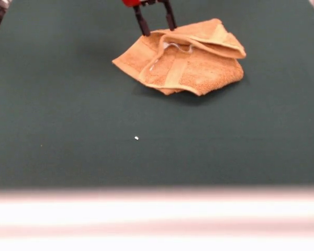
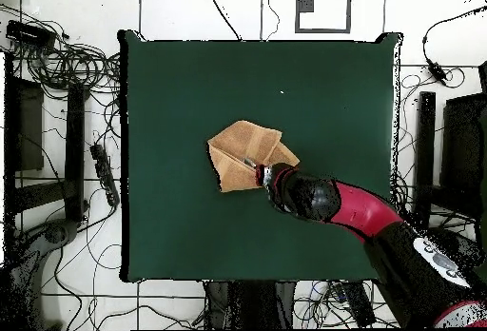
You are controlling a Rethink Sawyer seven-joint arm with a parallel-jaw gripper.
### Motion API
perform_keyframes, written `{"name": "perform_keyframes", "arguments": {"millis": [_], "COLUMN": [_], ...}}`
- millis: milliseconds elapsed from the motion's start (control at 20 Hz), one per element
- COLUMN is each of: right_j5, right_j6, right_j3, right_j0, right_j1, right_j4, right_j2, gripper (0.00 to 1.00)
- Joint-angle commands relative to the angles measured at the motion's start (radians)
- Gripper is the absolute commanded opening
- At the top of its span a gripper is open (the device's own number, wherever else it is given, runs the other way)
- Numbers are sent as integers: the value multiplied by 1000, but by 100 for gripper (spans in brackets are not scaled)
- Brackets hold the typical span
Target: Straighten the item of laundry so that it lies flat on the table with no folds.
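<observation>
The item of laundry [image 1: 191,65], an orange-tan towel, lies crumpled on the green table [image 1: 68,130], with its upper layers folded over and a white label [image 1: 174,48] showing in the crease. In the overhead view the towel [image 2: 240,154] sits near the table's [image 2: 171,89] middle. My gripper [image 1: 157,29] stands at the towel's far edge, its two black fingers [image 1: 143,23] spread apart and their tips down at the fold. It is open. From overhead the gripper [image 2: 261,169] meets the towel's corner nearest the robot's base, and a fingertip shows over the towel.
A tiny white speck [image 1: 136,138] lies on the cloth in front of the towel. The table's pale front edge [image 1: 157,209] runs across the bottom. Cables [image 2: 76,70] and dark equipment lie on the floor around the table.
</observation>
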Motion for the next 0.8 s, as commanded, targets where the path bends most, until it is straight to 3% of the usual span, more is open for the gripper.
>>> {"name": "perform_keyframes", "arguments": {"millis": [50,450,800], "right_j5": [-50,-99,-69], "right_j6": [80,92,109], "right_j3": [16,-32,-31], "right_j0": [50,43,26], "right_j1": [99,177,176], "right_j4": [-70,-98,-58], "right_j2": [-32,-35,3], "gripper": [100,100,100]}}
